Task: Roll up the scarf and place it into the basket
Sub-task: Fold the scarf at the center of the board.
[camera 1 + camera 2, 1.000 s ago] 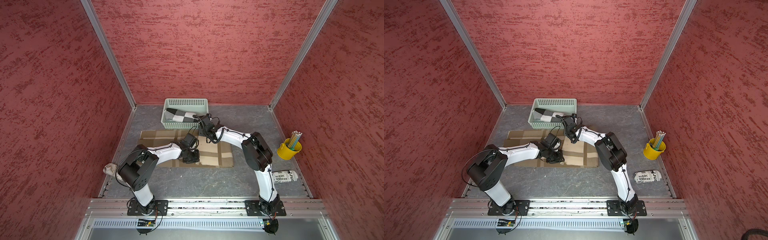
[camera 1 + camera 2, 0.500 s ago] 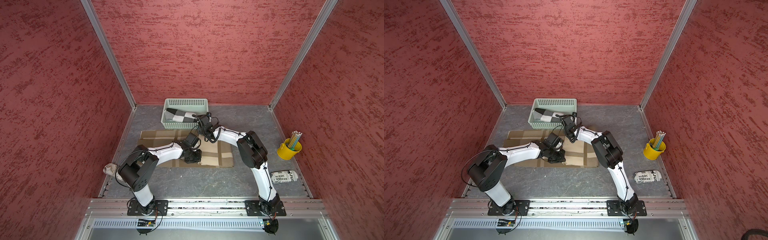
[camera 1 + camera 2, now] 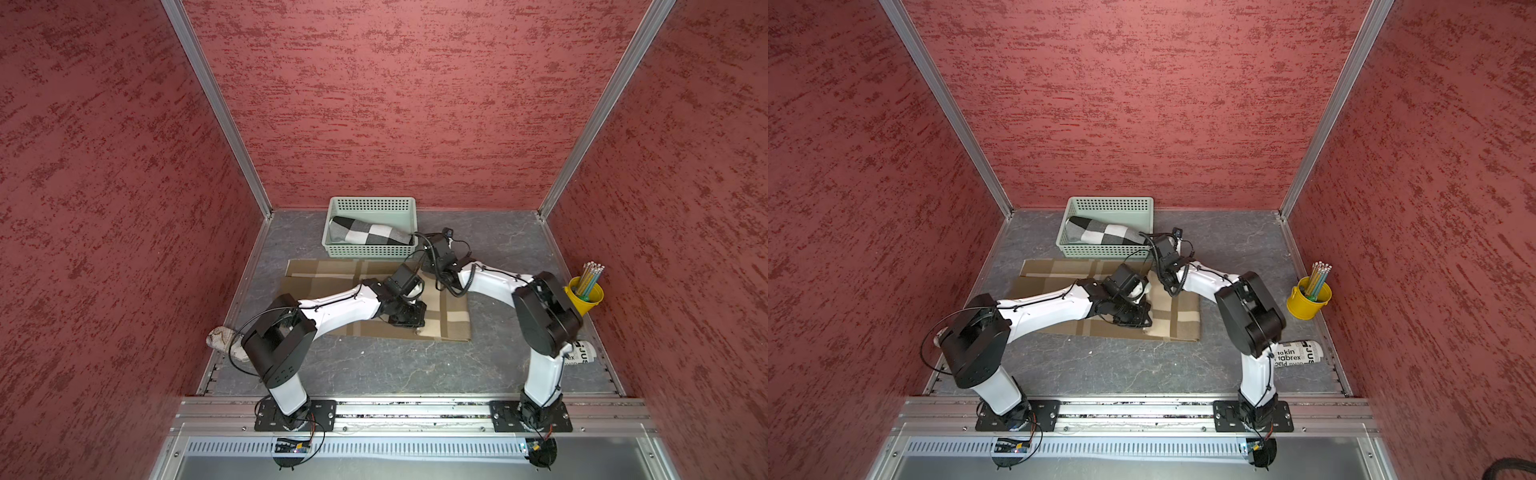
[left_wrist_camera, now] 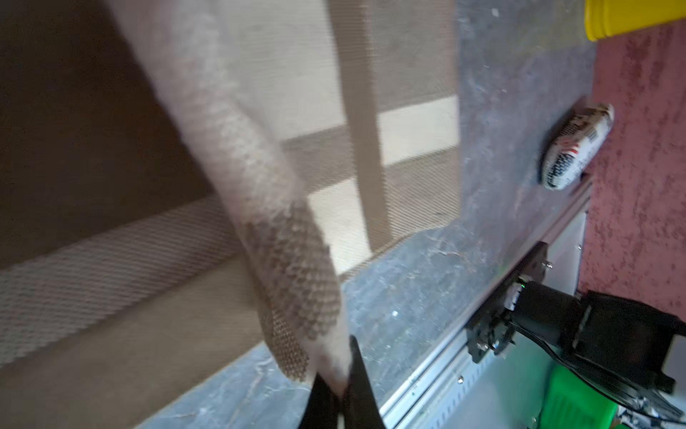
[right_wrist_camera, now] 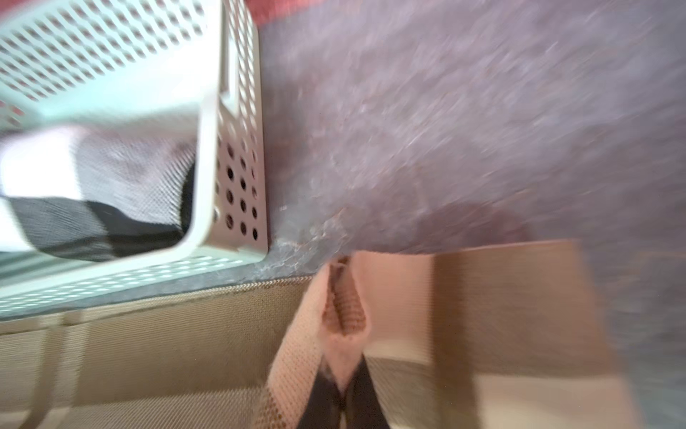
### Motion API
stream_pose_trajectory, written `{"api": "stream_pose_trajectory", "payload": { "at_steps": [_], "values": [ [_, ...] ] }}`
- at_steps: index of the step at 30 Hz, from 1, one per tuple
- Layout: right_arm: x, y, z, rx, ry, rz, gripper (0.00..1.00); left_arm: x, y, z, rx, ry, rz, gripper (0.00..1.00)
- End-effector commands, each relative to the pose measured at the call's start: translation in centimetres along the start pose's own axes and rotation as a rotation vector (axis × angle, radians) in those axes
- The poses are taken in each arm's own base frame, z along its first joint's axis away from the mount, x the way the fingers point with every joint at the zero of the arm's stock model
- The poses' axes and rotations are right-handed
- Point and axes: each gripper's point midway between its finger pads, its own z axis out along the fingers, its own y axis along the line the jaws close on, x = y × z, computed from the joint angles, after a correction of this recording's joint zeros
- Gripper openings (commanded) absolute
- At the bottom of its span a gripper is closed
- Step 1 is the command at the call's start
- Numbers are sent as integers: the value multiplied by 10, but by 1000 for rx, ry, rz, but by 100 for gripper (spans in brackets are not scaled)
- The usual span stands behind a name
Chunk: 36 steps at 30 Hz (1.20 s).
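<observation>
Scarf (image 3: 328,276): brown-and-cream plaid, spread flat on the grey table (image 3: 374,365), gripped by both grippers; outside the basket, not rolled.
Left gripper (image 4: 343,386): jaws closed on a pinched-up ridge of scarf near the cloth's robot-side edge (weave reads sharp right up to the fingertips); sits low on the fabric in a top view (image 3: 409,321).
Right gripper (image 5: 343,390): jaws closed on a pucker of scarf at the cloth's far edge (view blurred, grip plain enough).
Basket (image 3: 370,251): just beyond the right gripper, its corner close beside the fingertips; a strip of bare table lies between it and the scarf.
Checked roll (image 3: 365,230): black-and-white cloth, lying inside the basket.
Yellow bucket (image 3: 586,299): holds pencils, well apart from both grippers, out past the right arm's elbow.
Newsprint roll (image 3: 582,353): on the table by the right arm's base.
</observation>
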Motion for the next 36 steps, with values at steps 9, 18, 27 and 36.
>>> {"api": "stream_pose_trajectory", "payload": {
  "at_steps": [9,18,27,36],
  "values": [
    [-106,-107,-138,157,-216,-67,0,-15,-221,-33,388,-8,393,0],
    [-153,-176,-203,297,-349,7,0,-6,-303,-19,524,47,543,0],
    [-175,-227,-248,377,-427,73,0,13,-375,-15,780,82,648,0],
    [-159,-141,-214,45,-288,-48,0,-24,-301,-45,596,-12,528,0]
  ]
}}
